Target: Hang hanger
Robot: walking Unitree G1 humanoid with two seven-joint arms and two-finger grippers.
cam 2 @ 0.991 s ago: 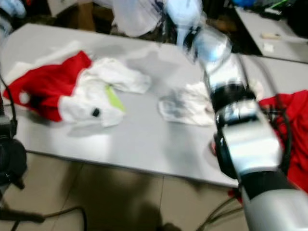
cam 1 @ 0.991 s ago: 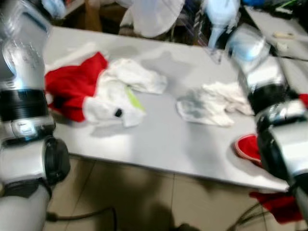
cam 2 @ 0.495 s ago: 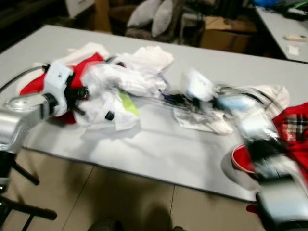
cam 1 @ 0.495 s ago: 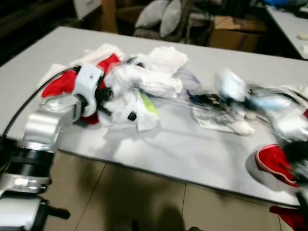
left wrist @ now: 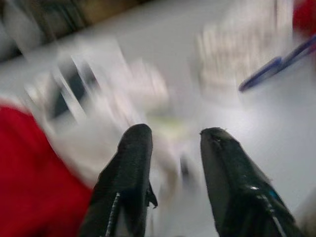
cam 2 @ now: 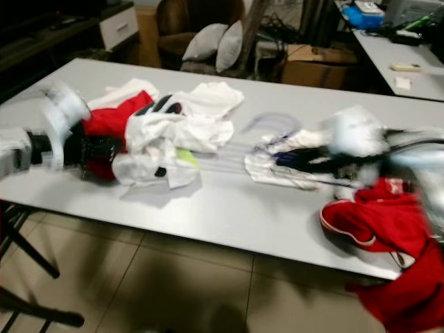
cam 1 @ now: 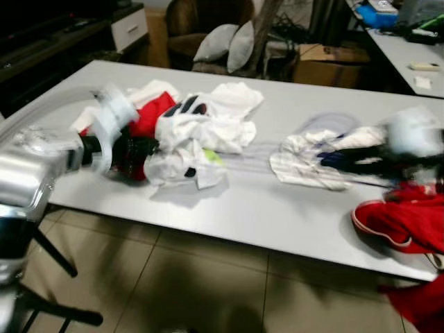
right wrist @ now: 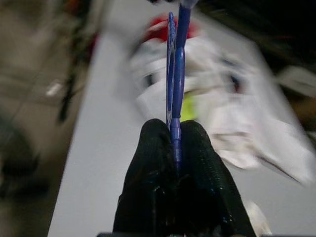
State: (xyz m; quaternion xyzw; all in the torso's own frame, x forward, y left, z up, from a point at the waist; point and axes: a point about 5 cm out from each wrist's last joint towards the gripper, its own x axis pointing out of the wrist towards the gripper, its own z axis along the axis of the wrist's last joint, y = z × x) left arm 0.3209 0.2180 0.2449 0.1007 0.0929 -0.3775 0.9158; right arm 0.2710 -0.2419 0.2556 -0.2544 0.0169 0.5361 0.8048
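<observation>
Right gripper (right wrist: 175, 129): the two black fingers are pressed together on a thin blue hanger (right wrist: 176, 74), pinching it at one end; the rest of the hanger runs away from the fingertips over the table. In the head views this gripper (cam 2: 295, 158) is smeared by motion, low over a crumpled white cloth (cam 1: 305, 161) at the right of the grey table (cam 1: 277, 215), with faint blurred lines reaching left from it toward the clothes pile.

Left gripper (left wrist: 173, 133): fingers spread, nothing between them. It sits at the near left side of the table, at the edge of the pile (cam 1: 139, 147), touching or almost touching the red garment (cam 1: 149, 114); blur prevents telling which.

Pile: white clothes (cam 1: 201, 132) heaped over the red garment, a yellow-green patch (cam 2: 186, 157) showing on the near side and a small dark tag (cam 2: 160, 171) below it. No readable writing on tag or clothes.

Right near edge: another red garment (cam 2: 381, 215) with white trim, part hanging off the table.

Far side: two grey cushions (cam 1: 229, 43) and a cardboard box (cam 1: 326, 59). Tiled floor (cam 1: 208, 284) in front.
</observation>
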